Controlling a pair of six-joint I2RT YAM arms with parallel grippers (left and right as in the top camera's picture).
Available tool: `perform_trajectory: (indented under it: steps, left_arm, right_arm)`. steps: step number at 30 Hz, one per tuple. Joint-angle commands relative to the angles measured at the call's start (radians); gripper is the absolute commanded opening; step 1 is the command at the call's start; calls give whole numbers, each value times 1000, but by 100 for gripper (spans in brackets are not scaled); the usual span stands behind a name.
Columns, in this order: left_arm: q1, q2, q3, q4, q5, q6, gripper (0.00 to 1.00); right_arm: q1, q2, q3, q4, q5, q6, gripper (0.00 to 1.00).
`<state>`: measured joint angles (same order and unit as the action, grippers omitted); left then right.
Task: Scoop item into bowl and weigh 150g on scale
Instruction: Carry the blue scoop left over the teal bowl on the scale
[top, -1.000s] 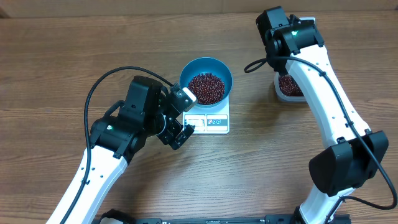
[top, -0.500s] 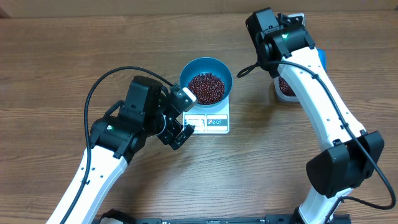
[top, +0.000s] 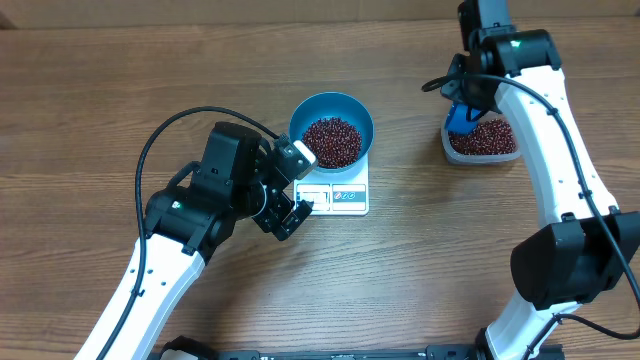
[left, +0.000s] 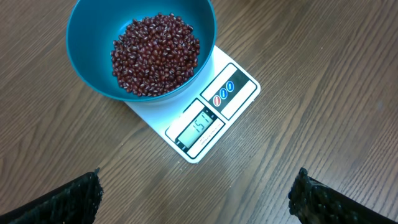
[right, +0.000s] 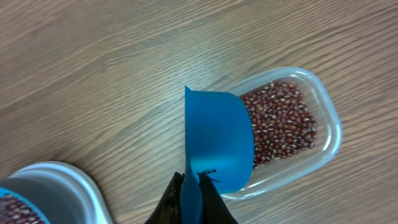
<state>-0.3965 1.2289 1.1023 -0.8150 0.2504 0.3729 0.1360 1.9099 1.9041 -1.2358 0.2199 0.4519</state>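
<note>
Counter: brown wood-grain counter (top: 80, 100), bare across its whole left side and along the near edge in front of the scale.
Left fingers: the left gripper (top: 296, 188) stands spread as wide as it goes and holds nothing. In the wrist view its two black fingertips (left: 62, 202) sit at the bottom corners with bare wood between them. From overhead the fingers are just beside the scale's left edge; I cannot tell whether they touch it.
Bowl: round deep blue bowl (top: 300, 112) sits upright on the far part of the scale, its rim overhanging the scale's far and left edges.
Beans: a loose heap of small dark red-brown beans (left: 155, 55) fills the bottom of the bowl, well below the rim.
Scale: flat white square kitchen scale (top: 350, 196), with the display and button strip along its near edge uncovered. Digits are lit but too small to read surely.
Gap: open wood between the scale's right edge and the tub, with nothing in it.
Right fingers: the right gripper (right: 193, 190) is clamped tight on the handle of a small blue plastic scoop (right: 217, 140).
Scoop: its cup hangs over the left end of the tub, tilted. Its contents are not visible.
Tub: clear rounded-rectangle plastic tub (right: 331, 121) holds more of the same beans and stands near the counter's far right, well apart from the scale.
</note>
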Motion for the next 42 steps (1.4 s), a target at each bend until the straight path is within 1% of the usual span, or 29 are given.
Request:
perform_trajectory:
  steps: [1,5,10,12,15,18,26,32,35,42]
  left_arm:
    - [5,0,6,3,1,-7,100]
    - [5,0,6,3,1,-6,100]
    - [5,0,6,3,1,-7,99]
    - [5,0,6,3,1,-6,100]
    - [5,0,6,3,1,-6,100]
    - [5,0,6,3,1,-7,100]
    - [5,0,6,3,2,-7,99]
    - [5,0,6,3,1,-7,100]
    - [5,0,6,3,1,-6,100]
    - [5,0,6,3,1,-6,100]
  right_arm:
    - [-16,-72,81,8,-57,-18,4]
    - [-21,-80,188,-3,-70,-70,4]
    - [-2,-80,290,-3,-208,-214,4]
    - [9,-80,297,-4,-231,-246,4]
    - [27,-79,295,-22,-248,-259,4]
    - [55,-79,295,-32,-329,-305,4]
    - [173,-74,294,-29,-347,-303,4]
    - [246,-47,273,-28,-275,-296,4]
    - [265,-46,243,-21,-254,-271,4]
    - [286,-46,158,-2,-255,-266,4]
